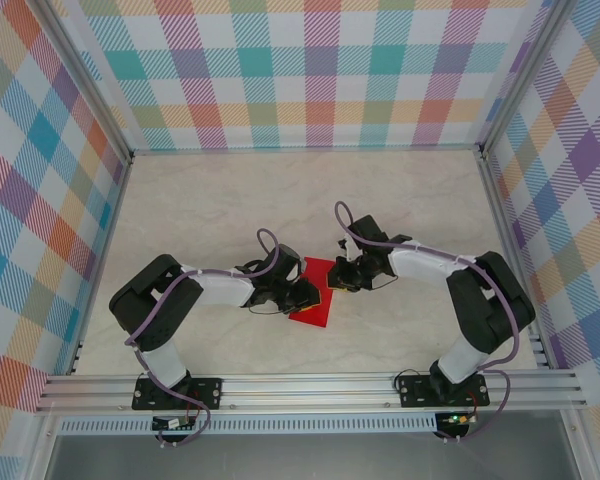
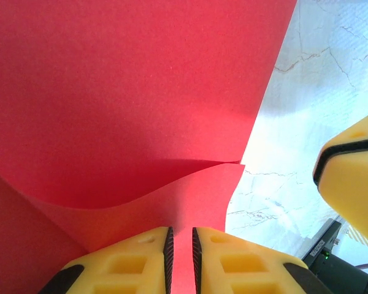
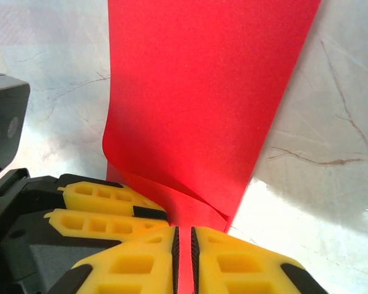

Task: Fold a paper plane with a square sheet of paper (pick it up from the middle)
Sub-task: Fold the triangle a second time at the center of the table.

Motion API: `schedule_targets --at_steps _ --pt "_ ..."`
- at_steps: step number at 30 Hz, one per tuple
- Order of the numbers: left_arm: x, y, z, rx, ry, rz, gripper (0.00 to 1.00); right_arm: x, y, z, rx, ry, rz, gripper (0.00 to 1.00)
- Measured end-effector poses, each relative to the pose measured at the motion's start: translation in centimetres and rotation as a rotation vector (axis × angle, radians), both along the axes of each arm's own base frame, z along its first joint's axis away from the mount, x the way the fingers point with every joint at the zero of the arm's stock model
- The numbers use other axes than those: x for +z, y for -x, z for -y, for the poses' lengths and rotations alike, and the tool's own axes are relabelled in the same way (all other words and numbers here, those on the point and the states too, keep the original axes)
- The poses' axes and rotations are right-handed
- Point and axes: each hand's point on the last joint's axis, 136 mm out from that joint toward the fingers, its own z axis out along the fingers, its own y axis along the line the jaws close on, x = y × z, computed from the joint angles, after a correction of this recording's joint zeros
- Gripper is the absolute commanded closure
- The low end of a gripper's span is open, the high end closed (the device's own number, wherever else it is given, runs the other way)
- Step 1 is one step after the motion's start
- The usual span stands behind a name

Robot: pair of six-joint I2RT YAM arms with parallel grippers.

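Observation:
The square sheet of paper (image 1: 313, 312) is bright red and lies at mid table, bent over on itself in a loose fold between the two arms. In the left wrist view the paper (image 2: 141, 92) curls over with its folded edge running toward my left gripper (image 2: 181, 231), whose yellow fingers stand almost together with red paper in the narrow slot. In the right wrist view the paper (image 3: 196, 92) stretches away from my right gripper (image 3: 184, 229), which is still slightly open over the doubled near end. From above, the left gripper (image 1: 313, 297) and right gripper (image 1: 337, 283) meet over the sheet.
The marble-patterned table (image 1: 400, 200) is walled by checked panels (image 1: 300, 70) at the back and both sides. An aluminium rail (image 1: 310, 388) runs along the near edge. The left gripper's fingers (image 3: 104, 202) sit close beside the right one; a right finger (image 2: 356, 177) shows in the left wrist view.

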Motion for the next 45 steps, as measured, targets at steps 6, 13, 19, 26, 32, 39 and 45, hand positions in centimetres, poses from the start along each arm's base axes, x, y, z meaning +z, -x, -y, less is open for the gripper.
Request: schedule_targets --at_steps 6,13,19,26,32,39,45 --pt "-0.1 0.0 0.0 0.000 -0.001 -0.001 0.82 -0.6 0.7 -0.7 0.025 -0.018 -0.035 0.89" --pt "-0.1 0.0 0.0 0.000 -0.001 0.000 0.82 -2.3 1.3 -0.6 0.032 -0.001 -0.095 0.90" --pt "-0.1 0.0 0.0 0.002 -0.003 0.001 0.82 -3.4 1.5 -0.4 0.030 0.020 -0.121 0.90" --pt "0.2 -0.2 -0.2 -0.003 -0.025 0.005 0.82 -3.6 1.4 -0.3 0.030 0.042 -0.128 0.90" --pt "3.0 -1.8 -0.5 0.004 -0.067 0.112 0.82 -3.7 1.4 -0.2 0.034 0.061 -0.129 0.90" --pt "2.7 -2.2 -1.1 0.009 -0.111 0.137 0.82 -3.7 1.4 -0.2 0.036 0.072 -0.135 0.90" --pt "0.5 -2.3 -1.9 0.022 -0.175 0.116 0.83 -3.7 1.4 -0.1 0.045 0.076 -0.132 0.91"
